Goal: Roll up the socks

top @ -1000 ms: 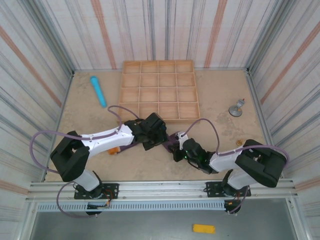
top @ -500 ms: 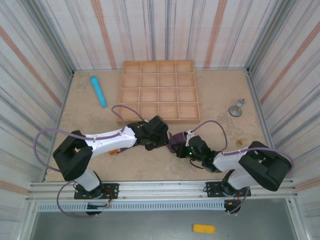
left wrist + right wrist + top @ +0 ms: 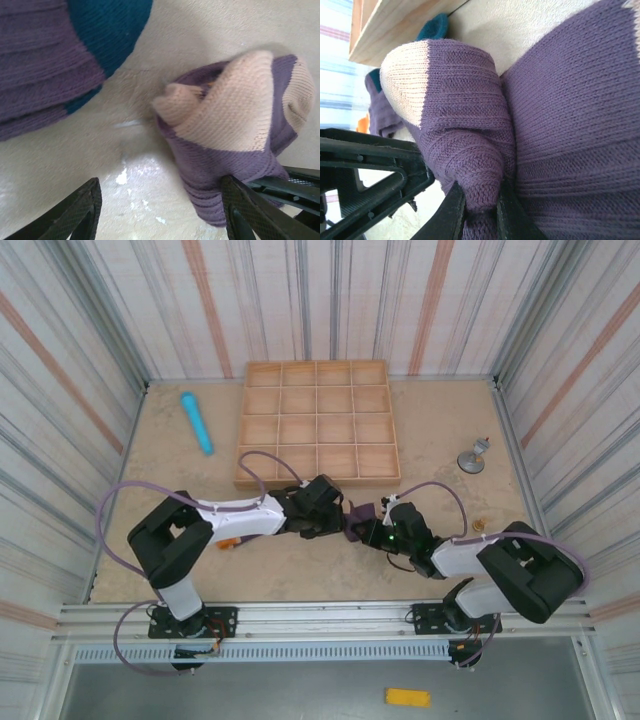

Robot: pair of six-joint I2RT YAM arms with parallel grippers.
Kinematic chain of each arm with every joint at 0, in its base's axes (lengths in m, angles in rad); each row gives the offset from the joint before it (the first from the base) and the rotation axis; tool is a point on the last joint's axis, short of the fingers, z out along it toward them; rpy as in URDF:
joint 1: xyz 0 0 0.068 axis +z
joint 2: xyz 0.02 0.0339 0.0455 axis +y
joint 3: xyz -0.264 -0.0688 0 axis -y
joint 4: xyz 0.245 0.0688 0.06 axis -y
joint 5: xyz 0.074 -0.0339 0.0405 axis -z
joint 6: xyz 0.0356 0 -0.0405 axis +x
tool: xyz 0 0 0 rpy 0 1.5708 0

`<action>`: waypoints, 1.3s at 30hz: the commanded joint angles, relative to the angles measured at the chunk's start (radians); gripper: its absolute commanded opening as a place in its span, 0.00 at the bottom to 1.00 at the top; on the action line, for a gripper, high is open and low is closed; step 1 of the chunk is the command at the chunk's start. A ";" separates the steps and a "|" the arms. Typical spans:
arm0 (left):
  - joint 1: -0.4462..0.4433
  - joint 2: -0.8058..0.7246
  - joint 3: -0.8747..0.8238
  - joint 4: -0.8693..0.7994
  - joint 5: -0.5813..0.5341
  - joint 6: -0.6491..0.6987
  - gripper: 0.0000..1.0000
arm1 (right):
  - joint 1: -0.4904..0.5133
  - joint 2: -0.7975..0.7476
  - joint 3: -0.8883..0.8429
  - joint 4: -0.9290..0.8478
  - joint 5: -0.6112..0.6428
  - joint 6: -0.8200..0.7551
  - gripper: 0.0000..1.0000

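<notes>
Socks (image 3: 220,155), two purple knit ones, lie on the tan desk (image 3: 300,575) just in front of a wooden tray (image 3: 318,480), in the gap where the two arms meet. In the left wrist view, one is bunched into a loose lump with a cream heel or toe patch folded on top. Part of the other, ribbed purple with a teal patch, lies flat to the upper left, a strip of bare desk between them.

Right claw (image 3: 480,192) is nearly closed, pinching a thick fold of purple knit between its fingers. The fabric bulges above the grip and slumps over it.

Left claw (image 3: 160,182) stands wide and holds nothing. Its fingers straddle bare desk. The lump sits ahead and to one side, its lower edge touching or just beside one finger, while the other finger is well apart from any fabric.

Judging by the folds, the socks are light, soft and limp, with no stiffness to help a roll hold its shape. The knit looks grippy rather than slippery, and it should stretch and sag when pulled. A pinch on one thin layer would likely drag that layer alone. A better hold would probably take the whole thickness of the lump, at its ribbed purple edge nearest the left claw.
</notes>
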 commanded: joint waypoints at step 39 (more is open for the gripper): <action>0.010 0.054 0.175 -0.410 -0.142 -0.037 0.00 | 0.023 -0.487 0.040 -0.750 0.018 -0.282 0.66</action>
